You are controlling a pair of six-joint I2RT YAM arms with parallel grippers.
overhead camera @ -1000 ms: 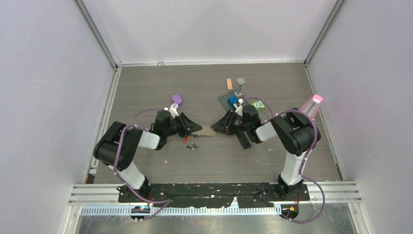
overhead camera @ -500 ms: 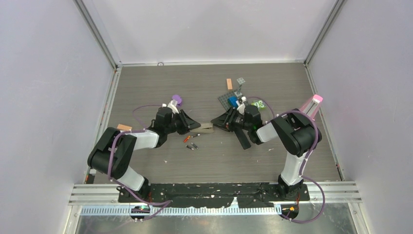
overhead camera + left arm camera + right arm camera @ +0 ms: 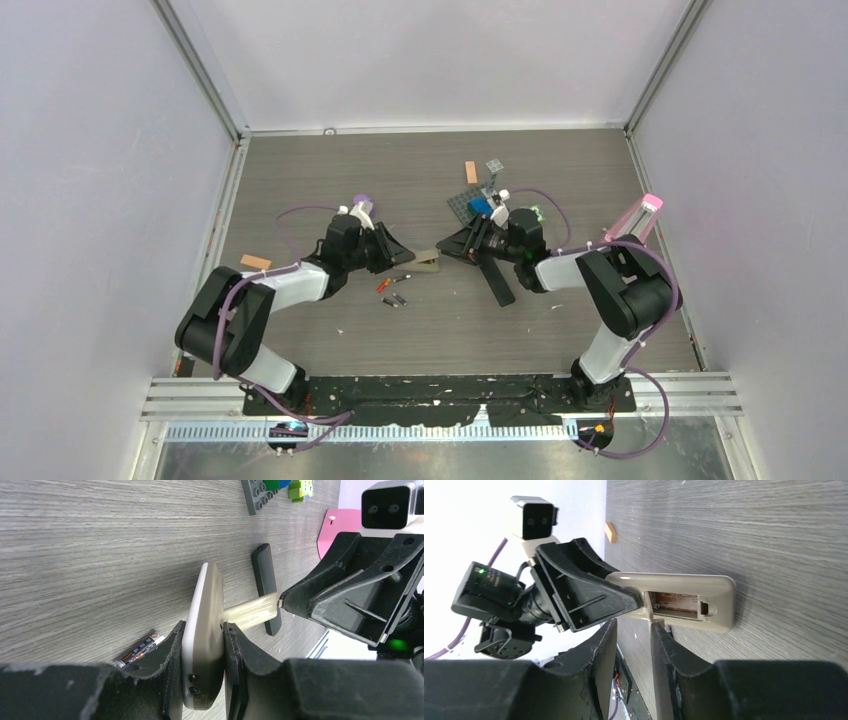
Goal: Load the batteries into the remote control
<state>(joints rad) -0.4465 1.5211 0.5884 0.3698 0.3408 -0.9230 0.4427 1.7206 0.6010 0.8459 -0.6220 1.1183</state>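
My left gripper (image 3: 408, 256) (image 3: 204, 626) is shut on one end of the beige remote control (image 3: 428, 262) (image 3: 207, 595), holding it on edge just above the table. The remote's open battery compartment (image 3: 676, 604) faces my right gripper (image 3: 447, 252) (image 3: 634, 627). That gripper's jaws stand apart with nothing between them, their tips right at the remote. A pale strip (image 3: 250, 615) runs from the remote to the right fingertips. An orange-red battery (image 3: 384, 285) and a dark battery (image 3: 397, 299) (image 3: 142, 647) lie on the table below the left gripper.
A long black cover (image 3: 498, 283) (image 3: 266, 585) lies under the right arm. Behind it sits a grey brick plate (image 3: 466, 206) with blue and green bricks. Small orange blocks (image 3: 470, 171) (image 3: 255, 262) lie apart. A pink object (image 3: 645, 212) leans at the right wall.
The left gripper has kept hold of the remote and turned it slightly. The right gripper stayed at the remote's free end. The batteries have not moved.
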